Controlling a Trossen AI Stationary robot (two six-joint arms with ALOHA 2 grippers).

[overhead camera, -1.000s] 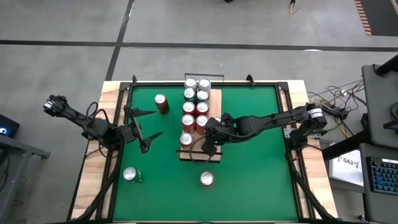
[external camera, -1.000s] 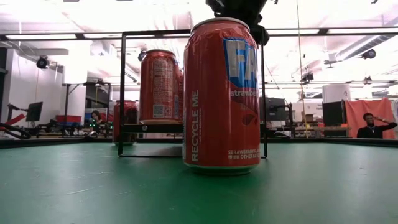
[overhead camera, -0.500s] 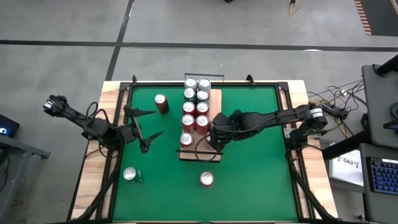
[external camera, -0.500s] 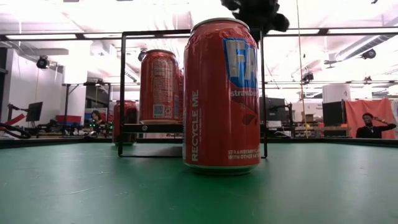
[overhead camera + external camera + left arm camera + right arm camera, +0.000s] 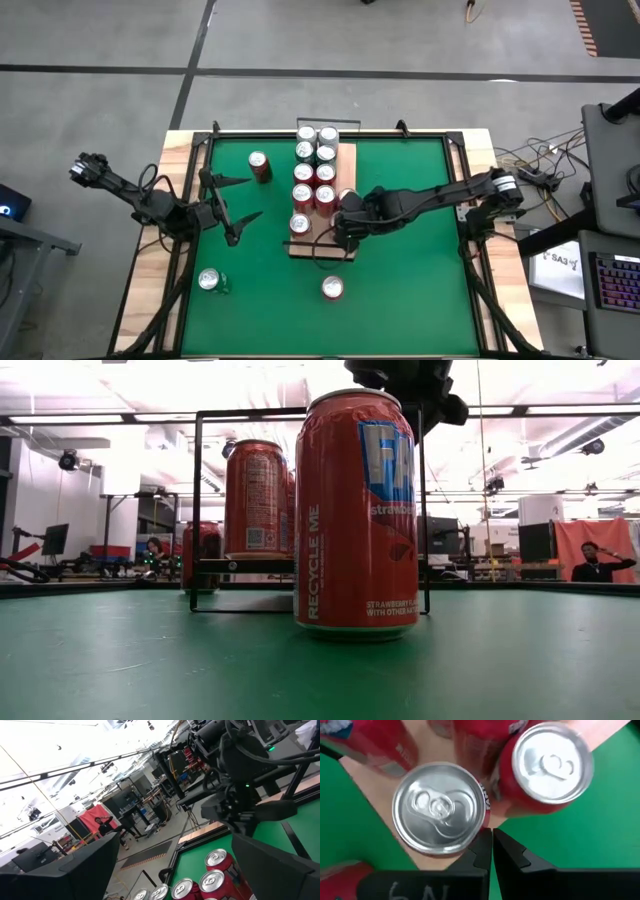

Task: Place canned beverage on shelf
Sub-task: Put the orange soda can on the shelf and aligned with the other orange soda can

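The shelf (image 5: 347,160) is a pale wooden board with black rails, lying mid-table and holding rows of red, dark green and silver cans (image 5: 314,172). My right gripper (image 5: 338,238) hangs shut above the shelf's near end. In its wrist view the shut fingers (image 5: 492,832) point down over two can tops (image 5: 440,807) (image 5: 552,760) and hold nothing. One loose can (image 5: 332,288) stands on the green mat in front of the shelf and fills the low view (image 5: 357,510). My left gripper (image 5: 256,198) waits open left of the shelf, raised off the mat.
Two more loose cans stand on the mat, one at the far left (image 5: 259,165) and one at the near left (image 5: 210,280). A black rail frame (image 5: 310,412) rises at the shelf's near end. Green mat lies bare to the right of the shelf (image 5: 410,270).
My right gripper has tipped further downward and rolled a little while staying over the shelf's near end, still shut. The cans and the shelf have not moved.
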